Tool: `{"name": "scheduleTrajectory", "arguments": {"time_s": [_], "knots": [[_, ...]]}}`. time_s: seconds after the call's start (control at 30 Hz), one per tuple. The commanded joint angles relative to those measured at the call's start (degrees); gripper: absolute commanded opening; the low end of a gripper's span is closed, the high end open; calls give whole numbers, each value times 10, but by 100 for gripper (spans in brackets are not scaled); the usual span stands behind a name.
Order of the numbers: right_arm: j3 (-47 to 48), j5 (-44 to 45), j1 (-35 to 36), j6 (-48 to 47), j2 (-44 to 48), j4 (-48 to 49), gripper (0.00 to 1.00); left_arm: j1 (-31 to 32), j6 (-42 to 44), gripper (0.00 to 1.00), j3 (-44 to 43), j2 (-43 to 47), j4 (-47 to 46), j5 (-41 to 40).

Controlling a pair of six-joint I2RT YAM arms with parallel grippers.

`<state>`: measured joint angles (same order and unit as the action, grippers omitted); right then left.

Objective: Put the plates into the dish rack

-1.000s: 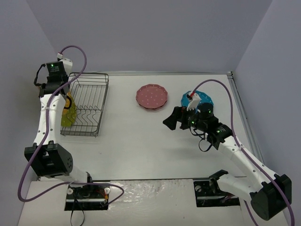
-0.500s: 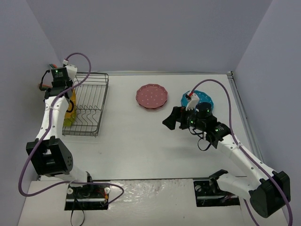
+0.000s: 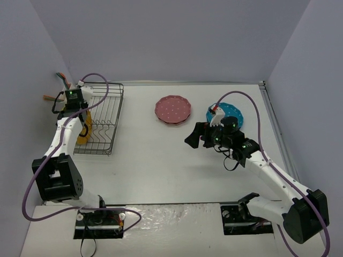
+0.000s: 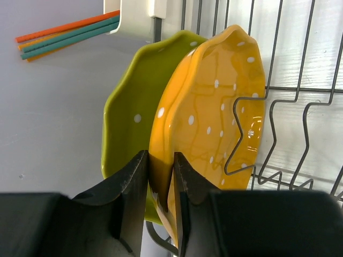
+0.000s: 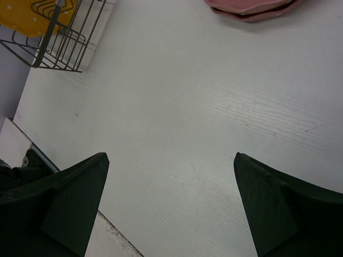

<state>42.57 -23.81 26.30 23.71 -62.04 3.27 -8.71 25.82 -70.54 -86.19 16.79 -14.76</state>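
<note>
Our left tool (image 4: pixel 159 160) pinches the lower rim of the orange-yellow plate (image 4: pixel 209 123), upright at the left edge of the dish rack (image 3: pixel 104 115) at the bench's (image 3: pixel 161 160) 9 o'clock, just beside one lime plate (image 4: pixel 128 118). Since a second ago it has come down at the rack. Our right tool (image 5: pixel 170 160) hangs spread wide, barely shifted, with a pink stack (image 3: pixel 173 110), seemingly two, at 12 o'clock and one turquoise plate (image 3: pixel 236 111) at 2, partly hidden by the right arm (image 3: pixel 268 171).

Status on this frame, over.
Left gripper shut on orange plate, at rack beside green plate. Right gripper open, empty. Pink plates, blue plate on table. Nothing blocking.
</note>
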Motion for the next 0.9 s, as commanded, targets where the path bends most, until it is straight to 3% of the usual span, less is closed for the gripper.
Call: {"name": "scheduleTrajectory", "arguments": {"time_s": [0.0, 0.07, 0.13, 0.33, 0.63, 0.77, 0.87], "knots": [[2, 13, 2, -5, 0, 42, 100, -10, 1, 31, -15, 39, -99, -50], [4, 23, 2, -2, -3, 42, 100, -10, -13, 46, -15, 44, -99, -49], [8, 37, 2, 1, -10, 42, 100, -10, -26, 55, -17, 49, -96, -42], [33, 100, 2, 26, -42, 41, 99, -8, -83, 68, -29, 93, -71, -11], [120, 230, 2, 79, -160, 27, 92, 27, -303, 90, -63, 192, 47, 69], [178, 234, 2, 73, -236, 26, 91, 59, -375, 97, -25, 235, 72, 145], [231, 269, 3, 89, -289, 15, 86, 94, -383, 97, 18, 261, 65, 168]]}}
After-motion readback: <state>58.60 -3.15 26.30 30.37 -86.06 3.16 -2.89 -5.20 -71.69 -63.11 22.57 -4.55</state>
